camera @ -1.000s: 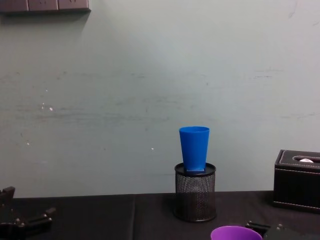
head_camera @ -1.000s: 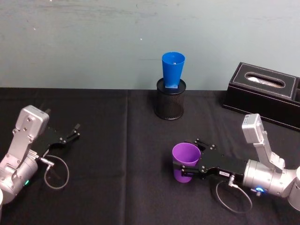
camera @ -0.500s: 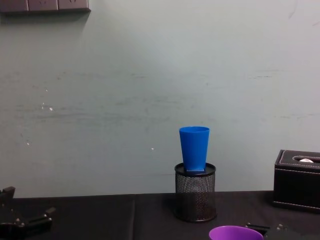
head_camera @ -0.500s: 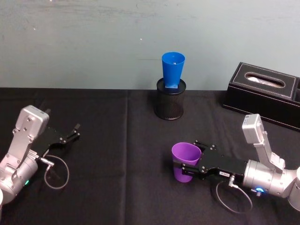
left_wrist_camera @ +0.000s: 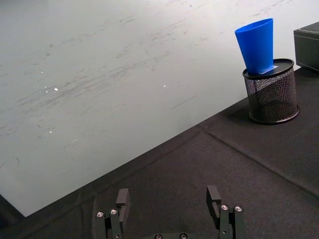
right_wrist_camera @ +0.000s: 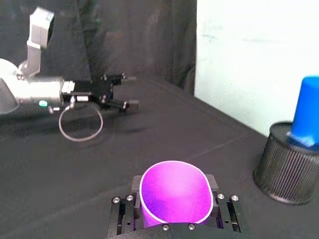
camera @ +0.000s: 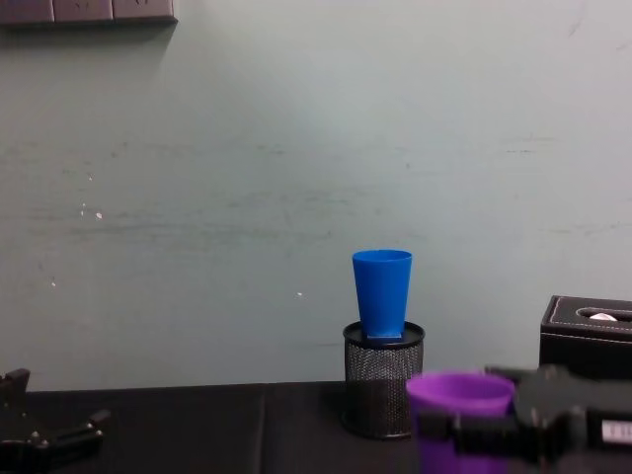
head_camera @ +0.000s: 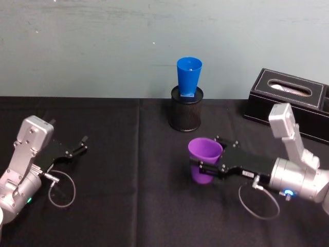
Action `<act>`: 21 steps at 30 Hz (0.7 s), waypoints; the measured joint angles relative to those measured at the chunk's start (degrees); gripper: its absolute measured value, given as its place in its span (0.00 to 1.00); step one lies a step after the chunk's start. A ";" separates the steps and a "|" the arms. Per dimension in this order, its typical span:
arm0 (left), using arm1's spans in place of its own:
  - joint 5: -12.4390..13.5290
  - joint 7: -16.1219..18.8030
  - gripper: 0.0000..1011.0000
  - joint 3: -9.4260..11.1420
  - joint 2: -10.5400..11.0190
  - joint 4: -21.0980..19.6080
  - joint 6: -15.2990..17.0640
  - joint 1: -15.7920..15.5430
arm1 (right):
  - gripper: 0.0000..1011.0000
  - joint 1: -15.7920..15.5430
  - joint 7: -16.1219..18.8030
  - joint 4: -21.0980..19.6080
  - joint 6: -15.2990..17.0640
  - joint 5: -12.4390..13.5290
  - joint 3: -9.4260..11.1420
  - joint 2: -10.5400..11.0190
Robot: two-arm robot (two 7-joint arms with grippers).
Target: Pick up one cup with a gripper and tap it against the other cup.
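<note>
Head view: the right gripper (head_camera: 204,169) is clamped around the purple cup (head_camera: 204,150), one long black jaw on each side of its wall, the cup upright with its mouth up. A small white label (head_camera: 248,175) sits on the gripper body behind the jaws; its print is too small to read. The blue cup (head_camera: 189,76) stands on the black mesh pen holder (head_camera: 186,114), beyond the gripper and apart from the held cup. A black tissue box (head_camera: 288,103) lies past the gripper's wrist. The left gripper (head_camera: 77,146) rests on the black tablecloth (head_camera: 128,200), well apart from both cups.

Left wrist view: the left gripper (left_wrist_camera: 168,199) has its fingers spread wide with nothing between them; the blue cup (left_wrist_camera: 256,45) is far ahead.

Right wrist view: the purple cup (right_wrist_camera: 174,191) sits between the jaws, gripped at both sides.

Chest view: the purple cup (camera: 459,395) is just beside the pen holder (camera: 375,375) and lower than the blue cup (camera: 381,291). They do not touch.
</note>
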 joint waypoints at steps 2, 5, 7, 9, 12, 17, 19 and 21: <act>0.00 0.00 1.00 0.00 0.00 0.00 0.00 0.00 | 0.74 0.10 -0.94 -2.46 2.03 0.24 0.33 0.77; 0.00 0.00 1.00 0.00 0.00 0.00 0.00 0.00 | 0.74 0.69 -2.14 -5.50 4.73 0.79 0.76 1.66; 0.00 0.00 1.00 0.00 0.00 0.00 0.00 0.00 | 0.74 1.27 -2.82 -7.15 6.44 1.17 0.95 2.17; 0.00 0.00 1.00 0.00 0.00 0.00 0.00 0.00 | 0.74 1.73 -3.25 -8.07 7.50 1.37 1.00 2.46; 0.00 0.00 1.00 0.00 0.00 0.00 0.00 0.00 | 0.74 2.70 -4.05 -9.45 9.24 1.72 1.01 2.86; 0.00 0.00 1.00 0.00 0.00 0.00 0.00 0.00 | 0.74 3.94 -4.74 -10.18 10.86 2.38 0.77 3.13; 0.00 0.00 1.00 0.00 0.00 0.00 0.00 0.00 | 0.74 4.22 -4.86 -10.27 11.09 2.59 0.68 3.21; 0.00 0.00 1.00 0.00 0.00 0.00 0.00 0.00 | 0.74 4.44 -4.92 -10.31 11.28 2.75 0.58 3.27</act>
